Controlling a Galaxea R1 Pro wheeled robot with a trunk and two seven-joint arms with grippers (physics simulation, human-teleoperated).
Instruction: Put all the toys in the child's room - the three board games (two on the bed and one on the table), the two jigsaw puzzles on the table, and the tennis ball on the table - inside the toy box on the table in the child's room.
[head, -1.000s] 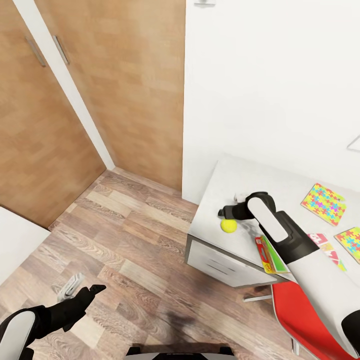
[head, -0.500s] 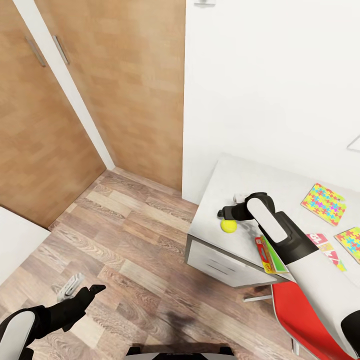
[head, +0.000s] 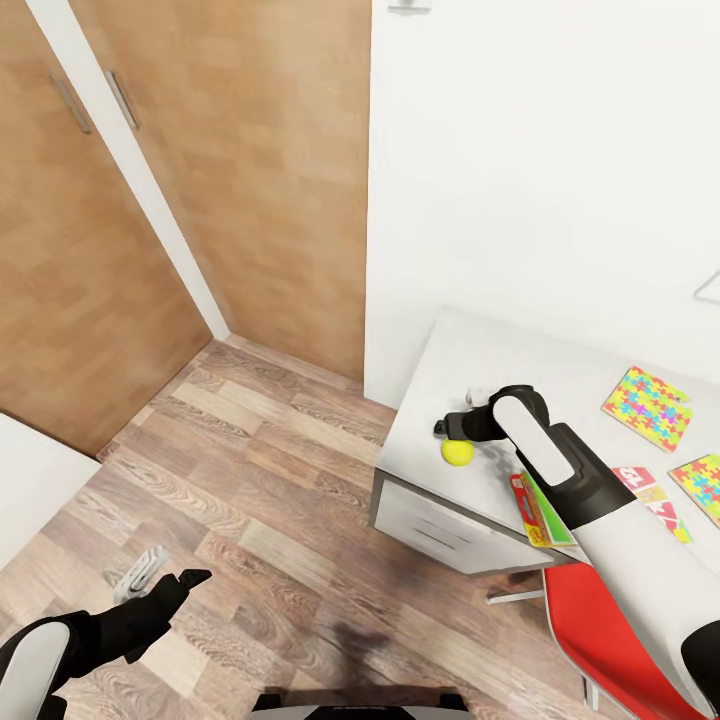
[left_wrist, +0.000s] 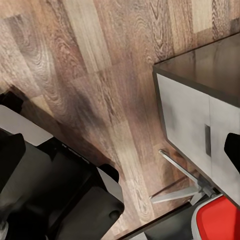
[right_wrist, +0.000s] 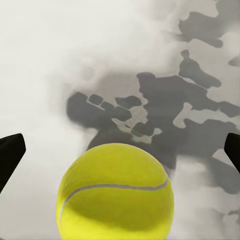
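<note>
The yellow tennis ball (head: 458, 452) lies near the left front of the pale table (head: 470, 345). My right gripper (head: 447, 427) hovers just above and behind it, open. In the right wrist view the ball (right_wrist: 116, 190) sits low between the two widely spread fingertips (right_wrist: 10, 152). Two jigsaw puzzles (head: 648, 407) (head: 700, 485) lie flat further right. A red, yellow and green Skip-Bo box (head: 535, 508) and another colourful game box (head: 652, 492) lie partly hidden by my right arm. My left gripper (head: 160, 583) hangs open and empty low over the wood floor.
A red chair (head: 600, 625) stands at the table's front, beside the grey drawer unit (head: 435, 525). Wooden wardrobe doors (head: 120, 220) fill the left and a white wall (head: 540, 160) rises behind the table. My dark base (left_wrist: 55, 200) is close to the cabinet (left_wrist: 187, 125).
</note>
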